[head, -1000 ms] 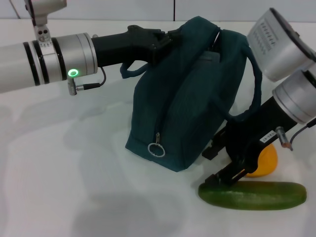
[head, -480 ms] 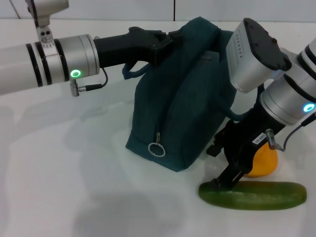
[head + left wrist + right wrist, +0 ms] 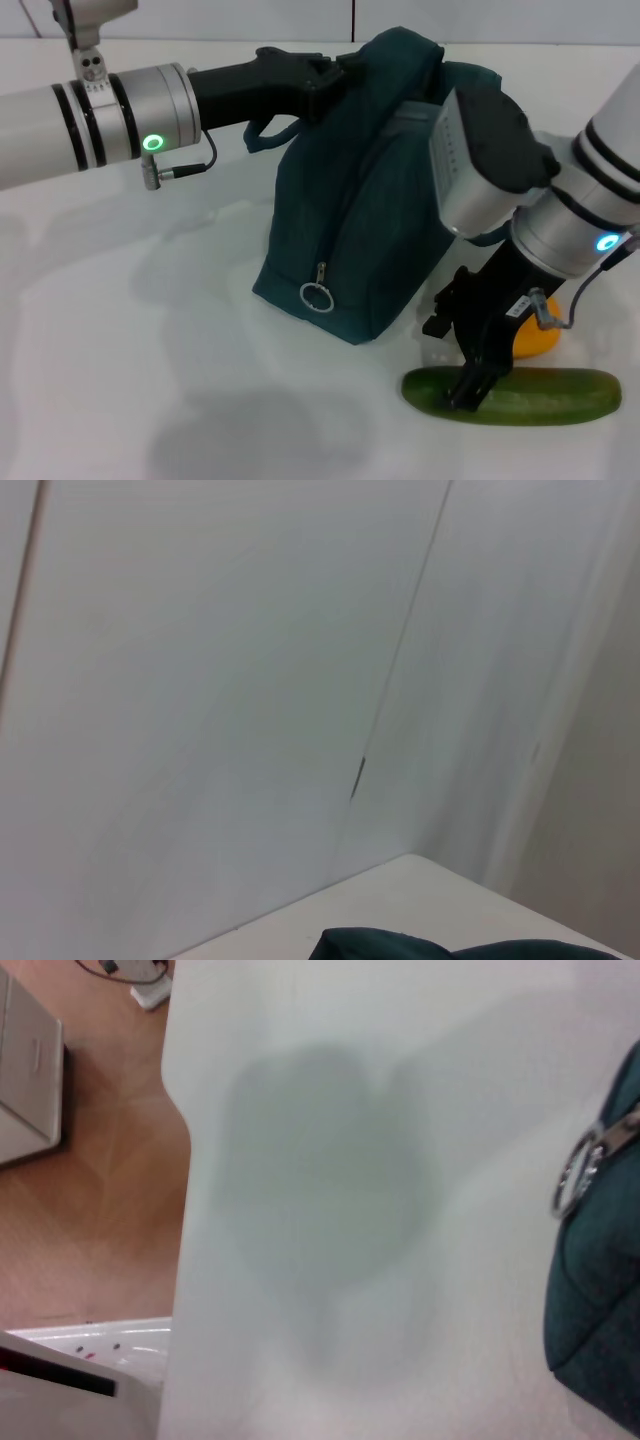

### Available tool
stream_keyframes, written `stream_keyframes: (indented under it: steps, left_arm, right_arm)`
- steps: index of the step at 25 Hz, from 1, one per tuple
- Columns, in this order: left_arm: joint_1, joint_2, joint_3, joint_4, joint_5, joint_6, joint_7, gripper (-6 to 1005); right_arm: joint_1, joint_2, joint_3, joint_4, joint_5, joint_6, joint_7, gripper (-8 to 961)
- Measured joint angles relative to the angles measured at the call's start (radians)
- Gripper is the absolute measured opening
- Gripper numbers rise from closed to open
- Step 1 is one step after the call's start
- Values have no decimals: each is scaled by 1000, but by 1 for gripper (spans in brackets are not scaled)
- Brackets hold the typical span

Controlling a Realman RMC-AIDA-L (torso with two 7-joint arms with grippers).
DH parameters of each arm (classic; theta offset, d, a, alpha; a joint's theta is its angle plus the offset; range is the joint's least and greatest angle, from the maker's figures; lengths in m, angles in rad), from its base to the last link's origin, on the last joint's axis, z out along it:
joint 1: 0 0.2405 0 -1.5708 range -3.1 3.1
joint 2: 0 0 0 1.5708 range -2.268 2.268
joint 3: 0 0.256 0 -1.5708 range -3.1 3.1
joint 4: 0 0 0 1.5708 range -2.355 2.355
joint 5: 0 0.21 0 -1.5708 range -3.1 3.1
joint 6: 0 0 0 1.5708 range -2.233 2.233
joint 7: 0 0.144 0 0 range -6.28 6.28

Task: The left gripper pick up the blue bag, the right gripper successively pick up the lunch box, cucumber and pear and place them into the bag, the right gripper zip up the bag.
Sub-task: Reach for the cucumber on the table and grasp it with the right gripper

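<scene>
The blue bag stands on the white table, and my left gripper is shut on its top edge at the back. A sliver of the bag also shows in the left wrist view. Its zip runs down the near face to a metal ring pull, seen again as a ring pull in the right wrist view. The cucumber lies at the front right. My right gripper is open and low over its left part, one finger in front of it. The pear sits just behind. The lunch box is out of view.
The white table stretches out to the left of the bag. Its edge and a wooden floor beyond show in the right wrist view. A pale wall fills the left wrist view.
My right arm has moved down, bringing its gripper lower over the cucumber's left part. The left arm and the bag have barely moved.
</scene>
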Motion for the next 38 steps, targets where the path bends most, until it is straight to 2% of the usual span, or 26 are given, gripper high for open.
stream_keyframes:
  steps: [20, 33, 38]
  left_arm:
    - [-3, 1, 2, -1, -3, -2, 21, 37]
    - [-15, 2, 3, 1, -2, -1, 35, 36]
    - [-15, 2, 3, 0, -1, 2, 35, 36]
  right_arm:
    - [-5, 6, -208, -7, -17, 126, 81, 844]
    - [1, 6, -215, -9, -2, 132, 102, 824]
    - [0, 6, -200, -13, 22, 118, 99, 622]
